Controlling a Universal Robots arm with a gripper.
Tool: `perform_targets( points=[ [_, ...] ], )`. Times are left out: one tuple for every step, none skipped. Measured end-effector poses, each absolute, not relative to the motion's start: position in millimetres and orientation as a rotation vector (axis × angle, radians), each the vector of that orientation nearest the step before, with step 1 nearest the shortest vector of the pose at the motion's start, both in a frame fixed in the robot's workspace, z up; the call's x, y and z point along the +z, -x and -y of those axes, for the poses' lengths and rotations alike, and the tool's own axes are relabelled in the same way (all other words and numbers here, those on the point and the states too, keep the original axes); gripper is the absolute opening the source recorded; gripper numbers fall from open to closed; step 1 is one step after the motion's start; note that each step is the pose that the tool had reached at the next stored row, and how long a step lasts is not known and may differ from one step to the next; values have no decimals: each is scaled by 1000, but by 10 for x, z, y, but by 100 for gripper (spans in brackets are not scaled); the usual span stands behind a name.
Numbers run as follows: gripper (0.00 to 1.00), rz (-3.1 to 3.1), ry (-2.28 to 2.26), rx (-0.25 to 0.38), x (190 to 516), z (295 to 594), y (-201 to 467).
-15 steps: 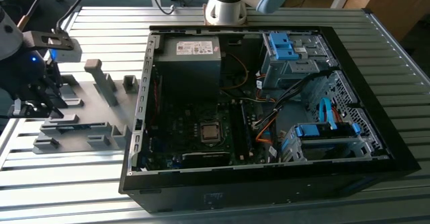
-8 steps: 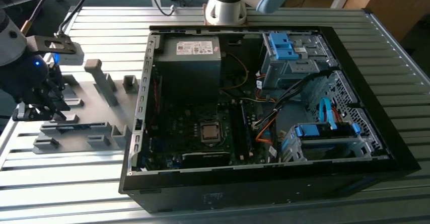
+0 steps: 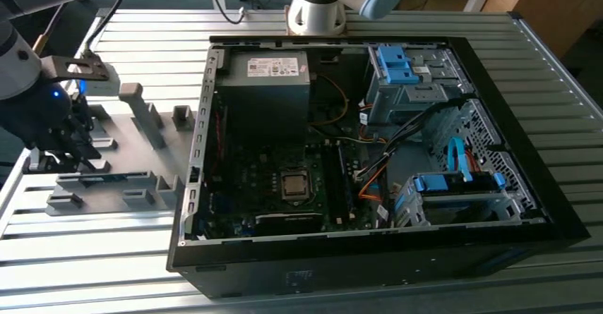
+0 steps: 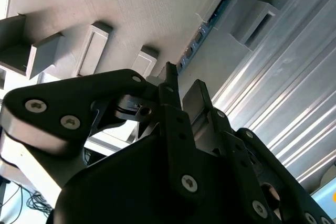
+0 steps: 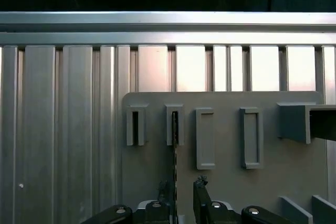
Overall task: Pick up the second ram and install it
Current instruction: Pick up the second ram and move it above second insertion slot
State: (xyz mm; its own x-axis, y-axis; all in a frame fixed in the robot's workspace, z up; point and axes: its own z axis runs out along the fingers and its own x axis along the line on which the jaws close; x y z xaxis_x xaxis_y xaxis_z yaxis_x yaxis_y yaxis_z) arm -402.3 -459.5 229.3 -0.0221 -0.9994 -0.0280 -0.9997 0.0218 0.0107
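- One gripper [image 3: 58, 152] at the exterior view's left, its two fingers [image 5: 201, 199] slightly apart.
- One ram [image 5: 174, 150], on edge in a slot on one grey plate [image 5: 226, 182], its end between the fingers.
- One open computer case [image 3: 377, 268] at the exterior view's right.

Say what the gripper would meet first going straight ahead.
Likely the thin dark memory stick, standing on edge in the grey fixture plate, lined up between the gripper's open fingers; depth unclear.

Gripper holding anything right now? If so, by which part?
Nothing clamped, it seems: the gripper is open, straddling one end of the second ram, which stands edge-on in the grey fixture; a gap shows beside one finger.
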Motion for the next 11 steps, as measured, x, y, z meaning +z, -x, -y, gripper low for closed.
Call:
perform_targets(
  points=[
    [32,-2234,2191,43,2277,4600,4025],
    [32,-2232,2192,42,2258,4604,4027],
    [32,-2231,2193,42,2242,4605,4028],
    [32,-2230,2194,42,2225,4606,4028],
    [32,-2230,2195,43,2208,4607,4028],
    [32,-2229,2196,43,2189,4608,4028],
    [32,-2228,2196,42,2173,4609,4028],
    [32,-2227,2197,42,2157,4610,4028],
    [32,-2226,2198,42,2143,4611,4028],
    [32,-2225,2199,42,2129,4613,4028],
    [32,-2224,2200,41,2115,4614,4028]
  ],
)
